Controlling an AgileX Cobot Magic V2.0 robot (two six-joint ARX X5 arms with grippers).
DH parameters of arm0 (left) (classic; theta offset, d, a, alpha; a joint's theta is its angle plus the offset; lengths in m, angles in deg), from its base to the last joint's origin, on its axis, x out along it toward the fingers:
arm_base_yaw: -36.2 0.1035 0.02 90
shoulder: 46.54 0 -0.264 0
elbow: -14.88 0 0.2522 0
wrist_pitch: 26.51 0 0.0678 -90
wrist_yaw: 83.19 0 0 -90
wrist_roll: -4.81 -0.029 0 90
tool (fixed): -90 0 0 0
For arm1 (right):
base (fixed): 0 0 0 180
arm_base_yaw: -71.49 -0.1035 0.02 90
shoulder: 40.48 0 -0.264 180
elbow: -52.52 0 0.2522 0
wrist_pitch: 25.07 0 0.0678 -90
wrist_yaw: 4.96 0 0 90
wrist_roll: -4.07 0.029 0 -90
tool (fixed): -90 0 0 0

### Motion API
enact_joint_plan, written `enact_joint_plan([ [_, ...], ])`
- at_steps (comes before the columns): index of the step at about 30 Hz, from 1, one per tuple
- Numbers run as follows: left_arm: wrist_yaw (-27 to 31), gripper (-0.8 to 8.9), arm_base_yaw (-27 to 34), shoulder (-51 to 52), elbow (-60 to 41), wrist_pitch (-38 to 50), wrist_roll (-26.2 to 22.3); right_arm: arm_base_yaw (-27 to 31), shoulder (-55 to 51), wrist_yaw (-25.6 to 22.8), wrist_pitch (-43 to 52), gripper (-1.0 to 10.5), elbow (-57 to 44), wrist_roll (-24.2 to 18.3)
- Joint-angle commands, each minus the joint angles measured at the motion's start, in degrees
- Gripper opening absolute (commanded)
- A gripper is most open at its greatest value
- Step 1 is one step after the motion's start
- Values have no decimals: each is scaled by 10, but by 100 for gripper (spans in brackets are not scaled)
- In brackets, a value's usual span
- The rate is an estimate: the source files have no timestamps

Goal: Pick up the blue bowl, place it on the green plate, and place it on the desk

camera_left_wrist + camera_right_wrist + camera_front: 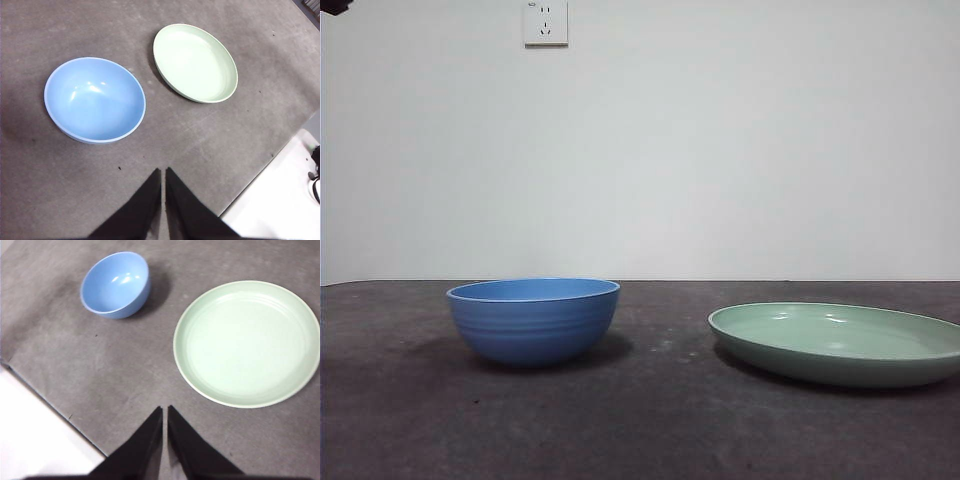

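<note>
The blue bowl stands upright and empty on the desk, left of centre in the front view. To its right, a gap apart, lies the green plate, also empty. My left gripper hangs high above the desk near the bowl, shut, holding nothing. High above the desk near the plate, my right gripper is shut with nothing in it. In the front view only a black tip shows at the top left corner.
A white wall with a power socket rises behind the desk. The desk's edge, with a white surface beyond it, shows in the left wrist view and in the right wrist view.
</note>
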Motion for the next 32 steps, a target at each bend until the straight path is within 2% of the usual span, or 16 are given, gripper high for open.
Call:
enact_joint_plan([
  [1, -3, 14, -2, -3, 14, 7, -14, -9, 3, 2, 2, 9, 11, -11],
  [8, -3, 30, -2, -3, 14, 8, -14, -13, 3, 2, 2, 13, 11, -7],
  [9, -3, 33, -2, -3, 14, 8, -13, -13, 3, 2, 2, 28, 11, -7],
  [11, -3, 52, -2, -3, 14, 8, -12, -13, 3, 2, 2, 147, 11, -5],
  [12, -3, 91, -2, -3, 14, 8, -10, -13, 3, 1, 2, 219, 11, -2],
  [14, -3, 257, -2, -3, 14, 8, -6, -13, 3, 1, 4, 379, 11, -2],
  [16, -3, 428, -2, -3, 14, 8, -4, -13, 3, 1, 4, 418, 11, -2],
  [17, -3, 483, -2, -3, 14, 8, -4, -13, 3, 1, 4, 418, 11, -2],
  [28, -3, 491, -2, -3, 14, 12, -2, -13, 3, 1, 4, 418, 11, -2],
  [32, 7, 490, -2, -5, 14, 30, 15, -13, 3, 1, 4, 418, 11, -1],
])
